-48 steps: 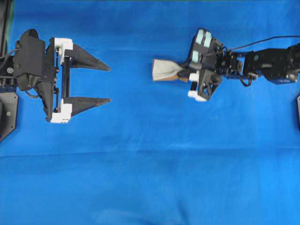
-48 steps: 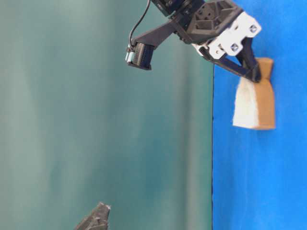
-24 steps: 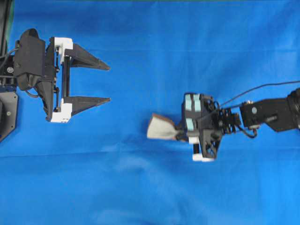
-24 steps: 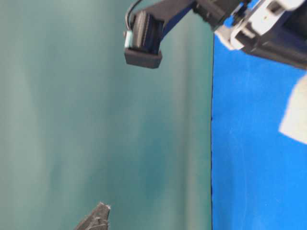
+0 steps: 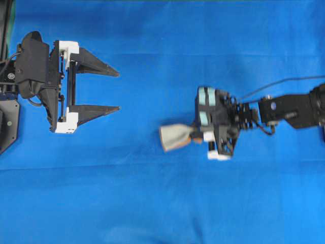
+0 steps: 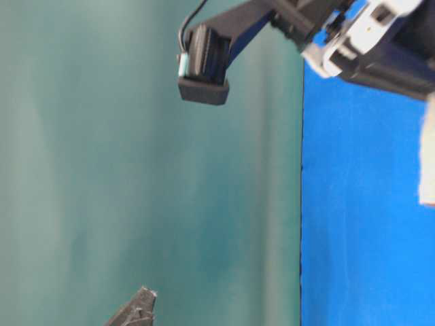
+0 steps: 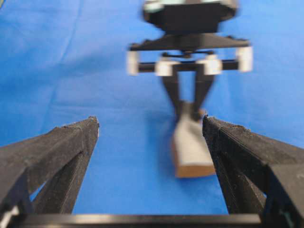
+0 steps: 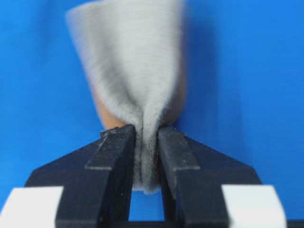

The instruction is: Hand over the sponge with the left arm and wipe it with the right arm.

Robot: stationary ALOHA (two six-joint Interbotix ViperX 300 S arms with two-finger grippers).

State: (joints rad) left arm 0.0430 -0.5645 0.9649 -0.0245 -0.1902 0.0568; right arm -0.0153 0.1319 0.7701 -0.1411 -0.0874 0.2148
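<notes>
The sponge, grey-white over a tan layer, is pinched at one end by my right gripper, the arm with teal wrist patches. In the right wrist view the fingers squeeze the sponge thin at the gripper. The free end points left, low over the blue cloth. My left gripper is open and empty at the left, well apart from the sponge. In the left wrist view the sponge lies ahead, just inside the right finger. Its edge shows at the table-level view's right border.
A blue cloth covers the table. The right arm's link and cable stretch to the right edge. The left arm's base stands at the left edge. A teal wall stands behind.
My right gripper has carried the sponge from the upper middle down toward the near side of the overhead view and slightly left. The left gripper has not moved.
</notes>
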